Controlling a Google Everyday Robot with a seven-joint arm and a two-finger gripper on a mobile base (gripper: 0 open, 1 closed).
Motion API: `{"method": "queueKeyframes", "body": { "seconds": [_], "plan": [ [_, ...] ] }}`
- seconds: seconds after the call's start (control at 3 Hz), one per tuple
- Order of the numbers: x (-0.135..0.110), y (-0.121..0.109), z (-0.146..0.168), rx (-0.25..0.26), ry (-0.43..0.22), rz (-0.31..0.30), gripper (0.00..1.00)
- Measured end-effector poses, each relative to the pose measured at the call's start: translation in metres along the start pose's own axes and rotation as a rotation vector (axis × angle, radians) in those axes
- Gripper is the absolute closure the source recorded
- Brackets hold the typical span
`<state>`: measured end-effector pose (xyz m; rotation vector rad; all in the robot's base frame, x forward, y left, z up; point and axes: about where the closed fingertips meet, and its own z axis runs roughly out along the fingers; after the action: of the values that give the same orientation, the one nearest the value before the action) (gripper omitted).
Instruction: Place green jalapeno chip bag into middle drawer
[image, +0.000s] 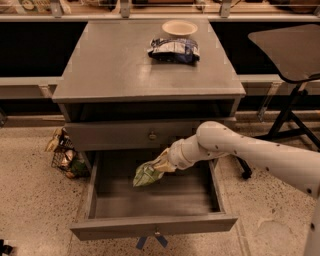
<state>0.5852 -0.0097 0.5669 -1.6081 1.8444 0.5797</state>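
The green jalapeno chip bag (146, 175) hangs crinkled from my gripper (161, 164), which is opening at its upper end. The white arm reaches in from the right. The bag is held over the left-centre of the open middle drawer (155, 226), a little above its flat grey floor. The drawer is pulled fully out, with a small knob on its front panel.
A closed taller drawer (150, 135) sits above the open one. On the cabinet top lie a dark blue-and-white bag (174, 50) and a pale bowl (179, 27). A wire basket of snack bags (64, 155) stands on the floor at the left. A chair (287, 55) stands at the right.
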Motion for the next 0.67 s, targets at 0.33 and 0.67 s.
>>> {"method": "queueKeyframes", "body": {
  "seconds": [0.33, 0.67],
  "plan": [
    [0.014, -0.005, 0.028, -0.018, -0.001, 0.032, 0.59],
    [0.023, -0.001, 0.043, -0.014, -0.016, 0.055, 0.36]
  ]
}}
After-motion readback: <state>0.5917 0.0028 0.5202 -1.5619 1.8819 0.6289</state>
